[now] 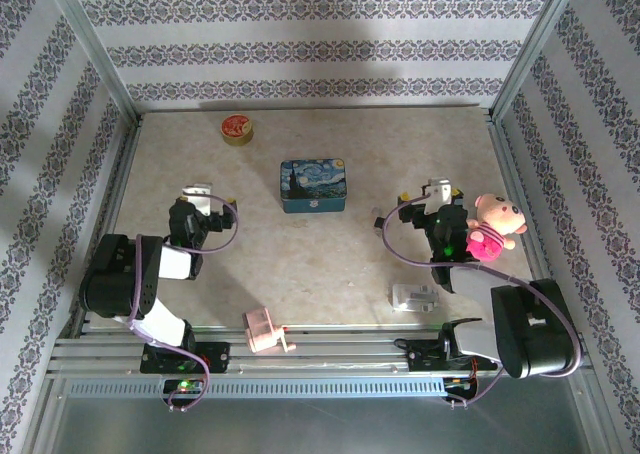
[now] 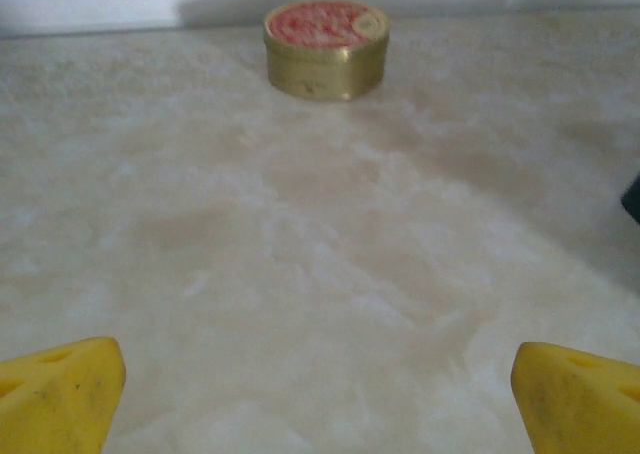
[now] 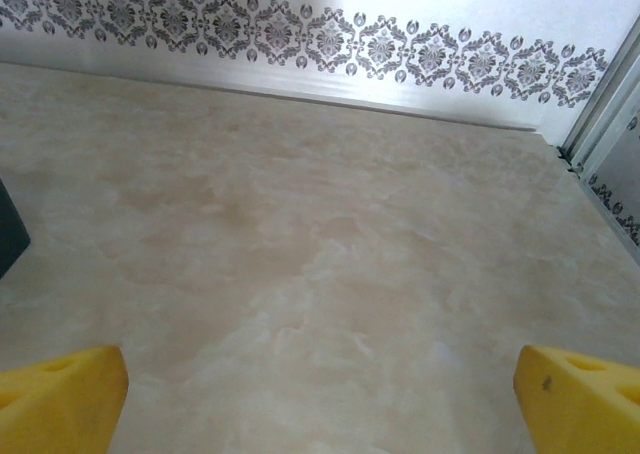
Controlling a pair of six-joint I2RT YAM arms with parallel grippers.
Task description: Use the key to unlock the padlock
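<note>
My left end effector (image 1: 198, 190) and right end effector (image 1: 440, 188) both gape wide and hold nothing. The padlock (image 1: 415, 296) lies near the near edge of the bench (image 1: 330, 264), behind the right end effector. Its long axis runs roughly left-right, but I cannot tell which way the shackle points.

Table top (image 2: 300, 254): pale beige stone-look sheet, mottled, smooth, with a soft sheen.
Round tin (image 2: 326, 49): brassy metal wall with a dull gloss; the red lid is flatter in finish.
Blue tin (image 1: 313, 185): painted metal, glossy.
Pink toy (image 1: 492, 226): plush cloth, fuzzy.
My left fingertips (image 2: 60, 394) and right fingertips (image 3: 580, 399): yellow, matt, rubbery-looking, with dark specks and scuffs.
Walls (image 3: 300, 34): printed paper, matt.
Frame rails (image 1: 300, 359): bare brushed metal.
</note>
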